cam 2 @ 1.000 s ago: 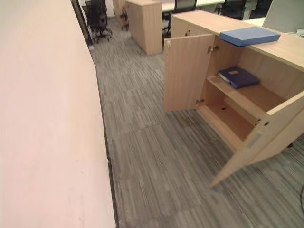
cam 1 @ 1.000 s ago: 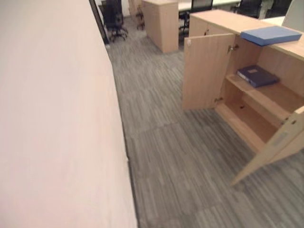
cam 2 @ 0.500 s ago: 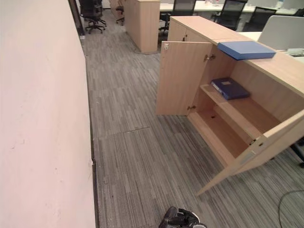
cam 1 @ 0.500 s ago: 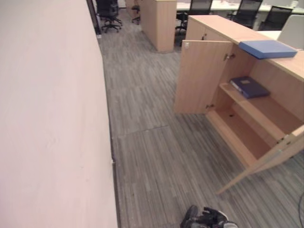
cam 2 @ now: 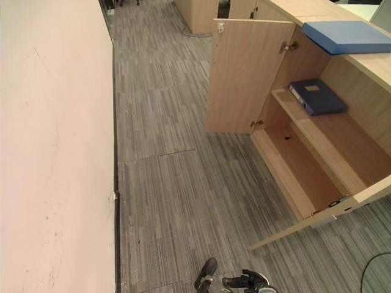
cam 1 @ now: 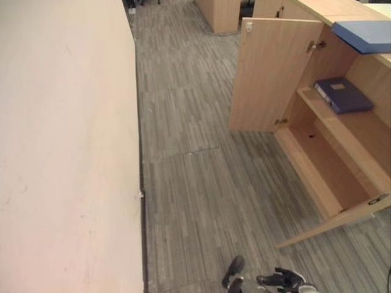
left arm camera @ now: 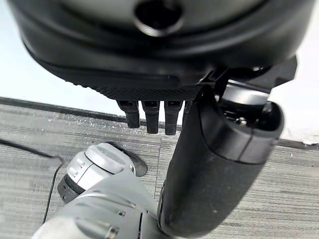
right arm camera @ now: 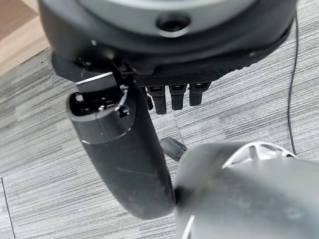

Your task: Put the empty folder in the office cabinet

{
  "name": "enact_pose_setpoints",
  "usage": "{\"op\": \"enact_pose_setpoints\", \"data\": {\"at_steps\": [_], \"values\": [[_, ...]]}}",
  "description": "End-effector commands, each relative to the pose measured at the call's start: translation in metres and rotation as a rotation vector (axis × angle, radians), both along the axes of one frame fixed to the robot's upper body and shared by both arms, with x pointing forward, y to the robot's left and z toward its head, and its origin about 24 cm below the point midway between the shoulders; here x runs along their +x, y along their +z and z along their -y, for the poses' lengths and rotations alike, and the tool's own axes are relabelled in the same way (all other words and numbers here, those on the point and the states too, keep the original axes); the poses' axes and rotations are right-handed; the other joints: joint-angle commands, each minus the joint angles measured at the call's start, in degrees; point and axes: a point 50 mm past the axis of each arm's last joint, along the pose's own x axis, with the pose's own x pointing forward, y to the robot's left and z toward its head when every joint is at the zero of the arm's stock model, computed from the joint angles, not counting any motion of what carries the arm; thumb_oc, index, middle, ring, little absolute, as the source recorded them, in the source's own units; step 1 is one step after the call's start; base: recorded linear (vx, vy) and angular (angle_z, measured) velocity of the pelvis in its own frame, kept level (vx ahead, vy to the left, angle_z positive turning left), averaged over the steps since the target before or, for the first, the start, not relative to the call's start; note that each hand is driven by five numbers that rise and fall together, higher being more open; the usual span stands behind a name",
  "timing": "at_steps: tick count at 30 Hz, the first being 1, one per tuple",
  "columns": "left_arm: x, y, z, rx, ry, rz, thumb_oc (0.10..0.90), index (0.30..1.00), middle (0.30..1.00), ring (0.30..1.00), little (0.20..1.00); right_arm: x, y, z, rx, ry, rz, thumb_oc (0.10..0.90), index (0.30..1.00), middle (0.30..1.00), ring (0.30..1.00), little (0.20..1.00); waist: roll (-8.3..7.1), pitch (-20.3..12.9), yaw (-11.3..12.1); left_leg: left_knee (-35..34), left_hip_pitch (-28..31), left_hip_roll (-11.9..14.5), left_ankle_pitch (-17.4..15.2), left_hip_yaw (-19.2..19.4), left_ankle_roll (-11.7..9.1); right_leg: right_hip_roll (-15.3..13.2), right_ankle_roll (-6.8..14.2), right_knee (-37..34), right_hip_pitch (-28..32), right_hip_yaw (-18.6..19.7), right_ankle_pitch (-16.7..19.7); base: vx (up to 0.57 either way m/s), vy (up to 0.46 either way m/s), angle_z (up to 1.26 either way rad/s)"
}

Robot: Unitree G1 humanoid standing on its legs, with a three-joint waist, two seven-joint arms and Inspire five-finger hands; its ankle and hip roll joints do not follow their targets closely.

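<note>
My left hand [left arm camera: 209,164] and right hand [right arm camera: 124,149] are hanging relaxed, carrying nothing — the light blue folder [cam 2: 345,35] is lying atop the open cabinet [cam 2: 317,152], not yet shelved.

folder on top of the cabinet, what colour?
Light blue folder lying flat on the cabinet top; clearest in the right eye view.

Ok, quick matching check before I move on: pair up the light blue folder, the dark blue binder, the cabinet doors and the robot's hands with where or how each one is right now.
1. light blue folder
2. dark blue binder
3. cabinet doors
4. left hand and right hand

a. swung open
b. on the upper shelf inside
c. hanging over the carpet, holding nothing
d. lying on the cabinet top

Pairs: 1-d, 2-b, 3-a, 4-c
</note>
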Motion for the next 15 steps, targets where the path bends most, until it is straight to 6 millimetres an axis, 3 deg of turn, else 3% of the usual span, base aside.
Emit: {"op": "enact_pose_setpoints", "data": {"at_steps": [1, 2, 5, 6, 8, 10, 11, 12, 13, 15], "values": [[0.000, 0.005, -0.018, 0.076, 0.014, 0.012, 0.800, 0.900, 0.900, 0.900, 0.900, 0.018, 0.003, -0.013, 0.015, 0.039, 0.048, 0.800, 0.900, 0.900, 0.900, 0.900, 0.03, 2.43, 0.63, -0.84, 1.80, -4.90, 0.92, -0.74, 3.18, -3.60, 4.32, 2.23, 3.21, 3.58, -4.29, 0.21, -0.211, 0.21], [0.005, 0.005, -0.017, 0.072, 0.007, 0.027, 0.800, 0.900, 0.900, 0.900, 0.900, 0.017, 0.002, -0.020, 0.023, 0.076, 0.044, 0.800, 0.900, 0.900, 0.900, 0.900, -0.47, 2.83, 1.02, 9.83, -0.64, -6.05, 3.96, 0.75, 1.25, -1.78, 3.03, -0.66, 8.08, 4.02, -5.92, 0.22, -0.244, 0.19], [0.005, 0.005, -0.016, 0.065, 0.006, 0.023, 0.800, 0.900, 0.900, 0.900, 0.900, 0.014, 0.001, -0.019, 0.011, 0.102, 0.029, 0.800, 0.900, 0.900, 0.900, 0.900, -1.34, 3.95, 2.90, 26.47, -7.35, -8.62, 10.71, 0.90, -1.38, -0.46, 1.21, -3.87, 13.11, 3.92, -7.10, 0.14, -0.186, -0.05], [0.001, 0.004, -0.015, 0.059, 0.008, 0.010, 0.800, 0.900, 0.900, 0.900, 0.900, 0.010, 0.000, -0.016, 0.004, 0.099, 0.015, 0.800, 0.900, 0.900, 0.900, 0.900, -1.42, 4.09, 3.21, 29.64, -9.13, -8.88, 11.94, 1.48, -1.74, -0.36, 0.75, -4.15, 14.37, 4.07, -7.66, 0.14, -0.100, -0.21], [-0.006, 0.003, -0.013, 0.050, 0.015, -0.010, 0.800, 0.900, 0.900, 0.900, 0.900, 0.005, -0.001, -0.013, 0.001, 0.086, -0.001, 0.800, 0.900, 0.900, 0.900, 0.900, -1.76, 4.08, 3.77, 32.45, -12.31, -8.84, 11.26, 3.10, -1.41, -0.40, 0.56, -4.99, 16.60, 4.76, -8.14, 0.19, -0.053, -0.23], [-0.013, 0.002, -0.012, 0.042, 0.019, -0.033, 0.800, 0.900, 0.900, 0.900, 0.900, -0.001, -0.003, -0.011, 0.000, 0.067, -0.021, 0.800, 0.900, 0.900, 0.900, 0.900, -3.59, 4.12, 4.32, 29.55, -16.38, -9.01, 9.79, 5.22, 0.67, -1.99, 1.08, -6.78, 18.63, 5.06, -7.16, 0.14, 0.014, -0.10], [-0.013, 0.002, -0.012, 0.042, 0.019, -0.033, 0.800, 0.900, 0.900, 0.900, 0.900, -0.001, -0.003, -0.011, 0.000, 0.067, -0.021, 0.800, 0.900, 0.900, 0.900, 0.900, -3.64, 4.09, 4.29, 29.47, -16.39, -9.07, 9.86, 5.20, 0.68, -2.04, 1.10, -6.78, 18.60, 5.04, -7.15, 0.18, 0.038, -0.04], [-0.018, 0.002, -0.014, 0.047, 0.026, -0.043, 0.800, 0.900, 0.900, 0.900, 0.900, -0.012, -0.006, -0.008, -0.008, 0.065, -0.056, 0.800, 0.900, 0.900, 0.900, 0.900, -4.70, 3.95, 5.05, 24.29, -18.47, -8.14, 6.93, 5.67, 1.63, -2.65, 2.17, -7.30, 20.27, 6.19, -7.62, 0.24, 0.024, 0.02], [-0.019, 0.002, -0.014, 0.048, 0.028, -0.047, 0.800, 0.900, 0.900, 0.900, 0.900, -0.015, -0.007, -0.008, -0.010, 0.067, -0.069, 0.800, 0.900, 0.900, 0.900, 0.900, -4.86, 3.77, 5.36, 19.91, -18.69, -7.15, 7.69, 4.95, 1.38, -2.71, 2.59, -7.47, 20.99, 6.64, -7.97, 0.32, 0.044, 0.10], [-0.018, 0.003, -0.016, 0.059, 0.032, -0.040, 0.800, 0.900, 0.900, 0.900, 0.900, -0.024, -0.009, -0.005, -0.018, 0.054, -0.096, 0.800, 0.900, 0.900, 0.900, 0.900, -4.06, 3.45, 5.71, 8.69, -18.95, -2.82, 14.37, 2.81, -0.36, -2.12, 3.41, -7.46, 22.82, 7.52, -9.08, 0.27, 0.072, -0.13]]}}
